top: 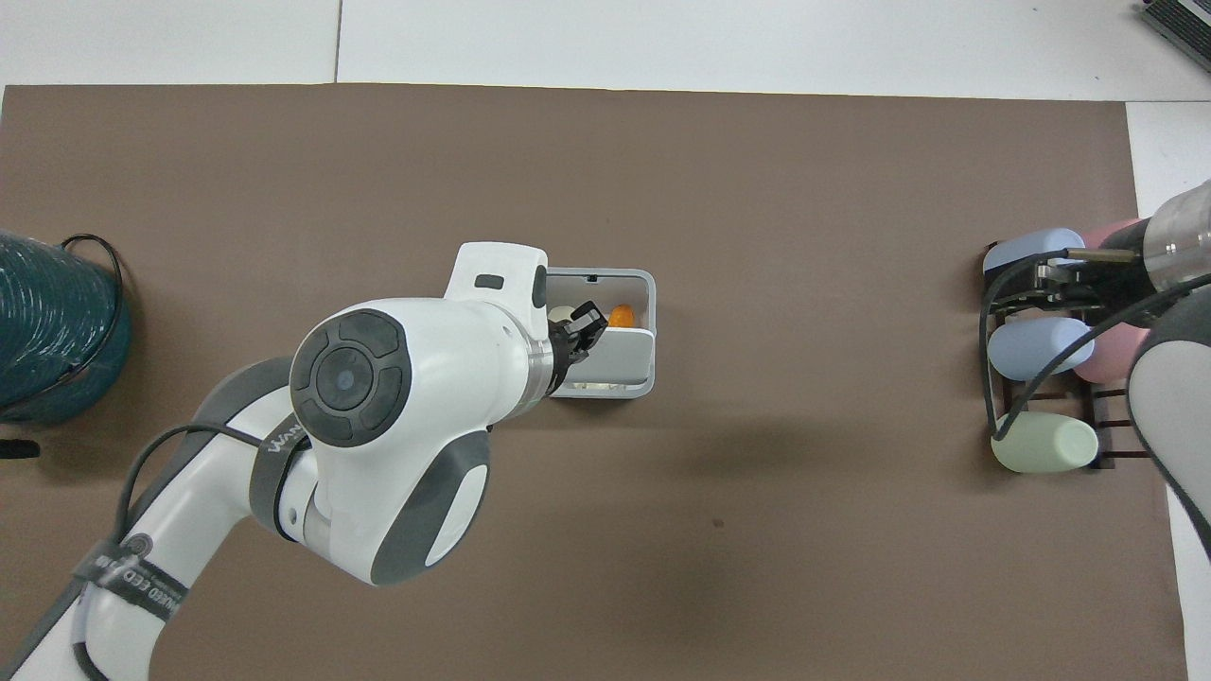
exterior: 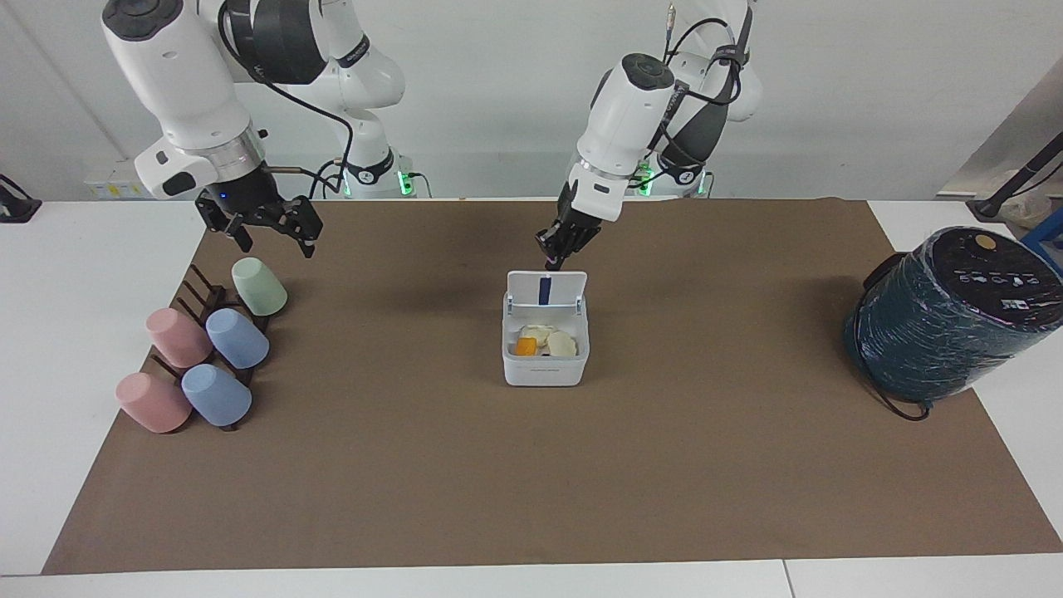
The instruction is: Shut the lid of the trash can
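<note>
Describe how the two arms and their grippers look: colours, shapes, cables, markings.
Both arms are glossy white with dark grey joint caps and rounded shells. The left gripper and right gripper are black linkwork. Loose black cables loop along each arm. Green lights glow at the bases; a grey band carries white lettering.

Mat: brown sheet (exterior: 531, 465) spread over the white table (exterior: 83, 349)
Cups: pastel plastic cups (exterior: 216, 394) laid on a dark rack (exterior: 198, 292)
Cylinder: dark teal wrapped cylinder (exterior: 938, 332) stood at the mat's edge
</note>
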Robot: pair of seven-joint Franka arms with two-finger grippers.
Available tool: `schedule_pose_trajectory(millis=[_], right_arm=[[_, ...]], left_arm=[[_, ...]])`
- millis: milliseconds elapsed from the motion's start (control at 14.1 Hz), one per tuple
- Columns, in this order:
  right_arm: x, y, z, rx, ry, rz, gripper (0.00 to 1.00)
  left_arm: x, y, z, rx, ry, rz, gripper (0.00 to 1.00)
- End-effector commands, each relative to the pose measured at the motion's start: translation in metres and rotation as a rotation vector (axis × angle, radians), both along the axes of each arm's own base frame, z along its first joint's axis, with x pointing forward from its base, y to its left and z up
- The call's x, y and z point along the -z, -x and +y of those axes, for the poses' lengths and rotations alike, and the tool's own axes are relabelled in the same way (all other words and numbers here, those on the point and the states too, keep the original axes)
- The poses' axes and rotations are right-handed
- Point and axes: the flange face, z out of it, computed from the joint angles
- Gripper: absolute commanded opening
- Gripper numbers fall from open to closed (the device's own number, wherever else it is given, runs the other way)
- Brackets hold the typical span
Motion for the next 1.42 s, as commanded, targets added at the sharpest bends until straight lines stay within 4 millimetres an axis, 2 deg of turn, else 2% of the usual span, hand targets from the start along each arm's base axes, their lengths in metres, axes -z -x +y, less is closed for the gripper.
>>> schedule_pose_trajectory(millis=[0, 213, 426, 781, 1065, 1206, 1277, 1348], right_arm=[[0.000, 0.003, -0.003, -0.007, 0.004, 0.005, 1.00], [0.000, 0.003, -0.003, -0.008, 0.004, 0.005, 1.00], [0.000, 0.003, -0.002, -0.010, 0.004, 0.005, 1.00], [0.000, 0.003, -0.002, -0.010, 0.004, 0.005, 1.00], [0.000, 0.003, -0.003, -0.008, 0.004, 0.005, 1.00], [0.000, 0.003, -0.002, -0.010, 0.004, 0.005, 1.00], [0.000, 0.003, -0.003, -0.007, 0.004, 0.005, 1.00], [0.000, 0.003, -0.003, -0.008, 0.004, 0.006, 1.00]], left_arm=[[0.013, -0.007, -0.002, -0.041, 0.032, -0.023, 0.00], [0.027, -0.025, 0.004, -0.075, 0.047, -0.065, 0.00], [0.062, -0.034, -0.006, -0.076, 0.034, -0.062, 0.00], [0.070, -0.044, -0.005, -0.086, 0.043, -0.093, 0.00], [0.105, -0.052, -0.015, -0.082, 0.023, -0.091, 0.00], [0.114, -0.053, -0.015, -0.081, 0.017, -0.090, 0.00], [0.115, -0.053, -0.014, -0.079, 0.010, -0.080, 0.00], [0.107, -0.056, -0.016, -0.072, 0.003, -0.071, 0.00]])
